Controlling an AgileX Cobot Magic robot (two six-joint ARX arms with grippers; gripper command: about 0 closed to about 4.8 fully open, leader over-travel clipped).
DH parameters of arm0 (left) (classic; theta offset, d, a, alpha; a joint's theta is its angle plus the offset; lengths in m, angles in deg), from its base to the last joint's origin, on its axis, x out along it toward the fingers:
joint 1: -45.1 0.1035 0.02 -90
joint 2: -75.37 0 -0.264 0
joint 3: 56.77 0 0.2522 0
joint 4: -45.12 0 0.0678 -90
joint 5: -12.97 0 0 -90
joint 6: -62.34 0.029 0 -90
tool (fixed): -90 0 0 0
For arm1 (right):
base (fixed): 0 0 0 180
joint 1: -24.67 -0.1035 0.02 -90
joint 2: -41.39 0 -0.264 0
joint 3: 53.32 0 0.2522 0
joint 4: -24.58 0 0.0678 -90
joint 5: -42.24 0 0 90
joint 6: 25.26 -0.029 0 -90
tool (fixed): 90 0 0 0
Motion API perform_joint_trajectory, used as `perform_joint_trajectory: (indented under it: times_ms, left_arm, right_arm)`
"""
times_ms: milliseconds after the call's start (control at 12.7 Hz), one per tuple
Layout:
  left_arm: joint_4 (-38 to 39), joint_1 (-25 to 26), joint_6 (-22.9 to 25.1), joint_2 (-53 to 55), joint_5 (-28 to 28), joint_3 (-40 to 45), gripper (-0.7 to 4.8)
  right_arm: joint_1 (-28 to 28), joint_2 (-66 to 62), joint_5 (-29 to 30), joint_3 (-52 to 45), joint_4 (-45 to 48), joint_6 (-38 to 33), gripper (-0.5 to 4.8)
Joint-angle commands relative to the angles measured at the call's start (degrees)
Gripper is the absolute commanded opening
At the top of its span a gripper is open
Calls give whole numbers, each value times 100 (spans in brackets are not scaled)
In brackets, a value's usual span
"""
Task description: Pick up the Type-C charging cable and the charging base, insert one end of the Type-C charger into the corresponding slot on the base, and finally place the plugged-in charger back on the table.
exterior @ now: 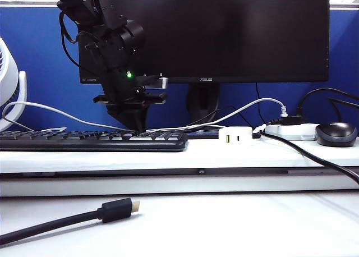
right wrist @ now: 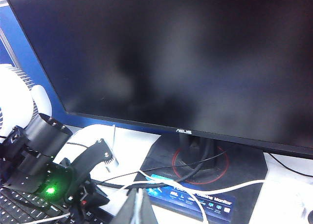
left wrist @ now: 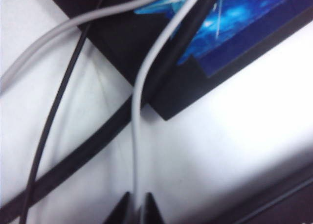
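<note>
The Type-C charging cable point(left wrist: 134, 136), thin and white, runs down from the blue monitor label across the white table point(left wrist: 234, 136) and passes between my left gripper's black fingertips point(left wrist: 124, 210). My left gripper point(left wrist: 136, 207) is shut on it. In the exterior view that gripper point(exterior: 136, 125) reaches down behind the keyboard. The charging base point(exterior: 235, 135), a small white block with a green-lined port, stands on the raised shelf to its right, untouched. My right gripper point(right wrist: 139, 209) is shut and hovers in front of the monitor stand, above the left arm.
A black keyboard point(exterior: 90, 140) lies on the shelf in front of the monitor point(exterior: 219, 32). A thick black cable with a gold plug point(exterior: 115, 209) rests on the lower table. A power strip point(exterior: 291, 132), mouse point(exterior: 335, 133) and fan point(exterior: 8, 83) flank the shelf. Black cables point(left wrist: 54, 121) cross near the left gripper.
</note>
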Motion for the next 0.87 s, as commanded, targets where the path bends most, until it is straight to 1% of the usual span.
perform_joint_trajectory:
  times_ms: [79, 236, 551, 708, 866]
  left_arm:
    - [-44, -11, -201, -282, 28, 2, 34]
    - [-304, -7, -328, -629, -28, 2, 34]
    - [-866, -7, -577, -1377, -339, 0, 34]
    - [-898, -7, -579, -1707, -363, 0, 34]
    - [-758, -7, -575, -2000, -197, 0, 33]
  right_arm:
    - [-9, 24, 15, 39, 72, -2, -1]
    - [-11, 24, 15, 39, 72, -2, -1]
    - [-11, 24, 17, 39, 70, -2, -1]
    - [-11, 24, 15, 39, 66, -2, -1]
    - [-11, 24, 15, 39, 63, -2, -1]
